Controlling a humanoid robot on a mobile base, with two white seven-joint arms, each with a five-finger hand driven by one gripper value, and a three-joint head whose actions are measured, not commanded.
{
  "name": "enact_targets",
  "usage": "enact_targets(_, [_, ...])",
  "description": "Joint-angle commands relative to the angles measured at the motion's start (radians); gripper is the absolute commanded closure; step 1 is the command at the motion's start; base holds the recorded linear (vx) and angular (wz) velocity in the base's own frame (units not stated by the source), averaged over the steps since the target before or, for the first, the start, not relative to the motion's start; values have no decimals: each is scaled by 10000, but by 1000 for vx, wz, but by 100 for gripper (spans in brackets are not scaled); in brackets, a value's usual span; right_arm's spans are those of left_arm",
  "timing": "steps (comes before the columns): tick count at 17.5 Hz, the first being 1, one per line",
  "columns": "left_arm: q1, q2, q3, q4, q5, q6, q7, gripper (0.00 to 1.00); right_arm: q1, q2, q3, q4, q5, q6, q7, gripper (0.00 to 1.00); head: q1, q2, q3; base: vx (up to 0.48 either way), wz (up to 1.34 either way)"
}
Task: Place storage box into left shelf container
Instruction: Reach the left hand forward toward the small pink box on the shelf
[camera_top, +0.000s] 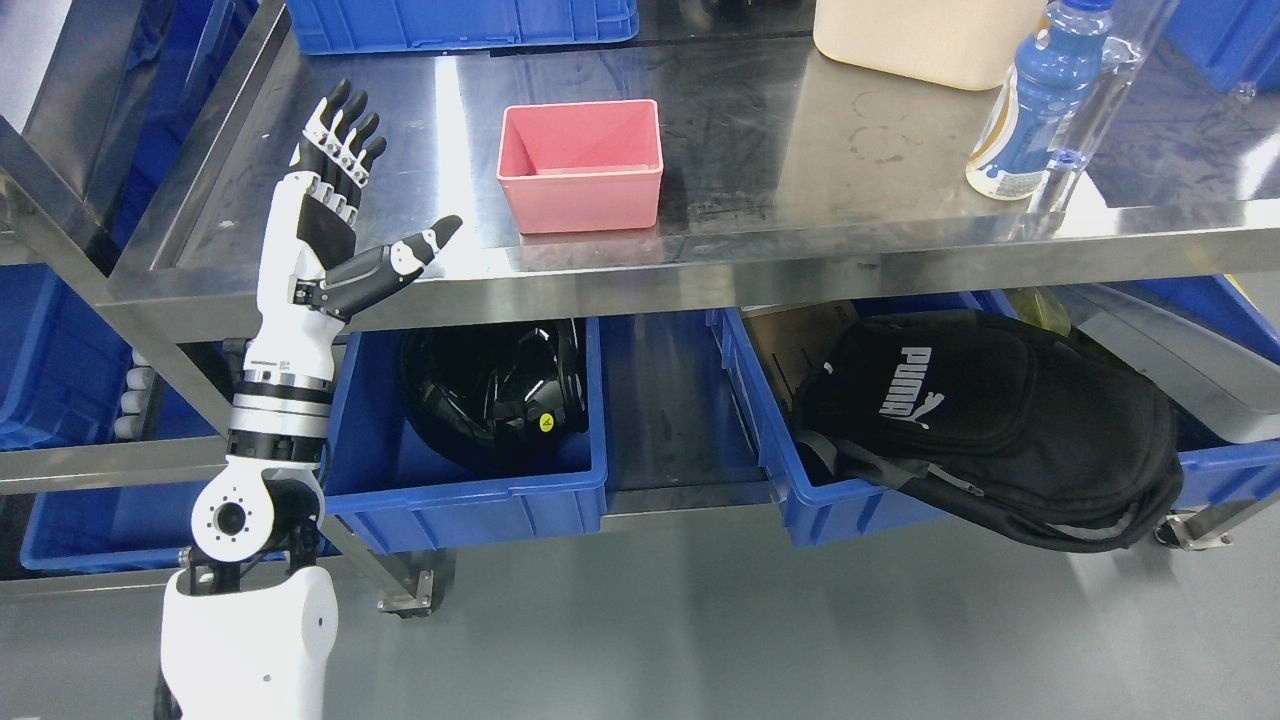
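My left robot hand (345, 200) is up at the left end of the counter (800, 180), fingers (345, 130) straight and spread, thumb stuck out sideways toward the box, holding nothing. Right arm is not in view.

The storage box (581, 165) is pink, open-topped, upright on the steel counter near its front edge, well right of my palm and not touching it. Nothing is inside it that I can see.

Handling guess: thin moulded plastic, so light and stiff, walls may flex a bit if squeezed hard. Smooth glossy sides that taper toward the bottom, so a side pinch could slip upward. On polished steel it will probably slide if I bump it before closing. Not fragile.

Best hold, I think: the left wall at the rim, thumb outside and fingers inside, or span the near-left corner where the rim is stiffest. A grip across the whole width looks too wide for one hand, though I can't be sure.

The target should be the blue bin (470, 480) on the lower shelf at left; a black helmet (495, 385) already takes up much of it, so free space looks to be at the front and left. A second bin (850, 510) at right holds a black bag (1000, 430). A bottle (1035, 100) and a cream tub (930, 40) stand farther right, clear of my path.
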Motion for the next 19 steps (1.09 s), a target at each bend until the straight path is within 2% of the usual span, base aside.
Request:
enact_targets(1, [-195, 176, 438, 12, -7, 129, 2, 0, 113, -175, -46, -176, 15, -8, -2, 0, 0, 0, 0, 1, -12])
enact_targets(3, [-700, 176, 454, 103, -7, 145, 2, 1, 98, -175, -46, -176, 15, -8, -2, 0, 0, 0, 0, 0, -32])
enact_targets(6, [-1882, 1898, 256, 960, -22, 267, -394, 1, 114, -175, -46, -176, 15, -8, -2, 0, 0, 0, 0, 0, 18])
enact_targets(8, [-2541, 3231, -172, 1223, -53, 756, -1480, 1, 98, -175, -46, -176, 15, -8, -2, 0, 0, 0, 0, 5, -13])
enact_targets(10, [-3276, 4749, -1074, 1498, -84, 1064, -3591, 1, 114, -175, -46, -176, 15, -8, -2, 0, 0, -1, 0, 0, 0])
enact_targets(11, [-3827, 5136, -1626, 1758, -190, 1081, -4575, 1, 98, -175, -46, -176, 15, -8, -2, 0, 0, 0, 0, 0, 0])
enact_targets(13, [-4550, 5140, -2579, 2371, -740, 1081, -5334, 1, 114, -175, -46, -176, 15, -8, -2, 0, 0, 0, 0, 0, 0])
enact_targets(16, [-5333, 4652, -3883, 3474, -2334, 975, -5809, 1, 114, -175, -46, -176, 15, -8, -2, 0, 0, 0, 0, 3, 14])
enact_targets(19, [-5443, 3182, -4163, 4502, -3348, 943, -6226, 1, 113, -175, -46, -176, 15, -8, -2, 0, 0, 0, 0, -1, -5])
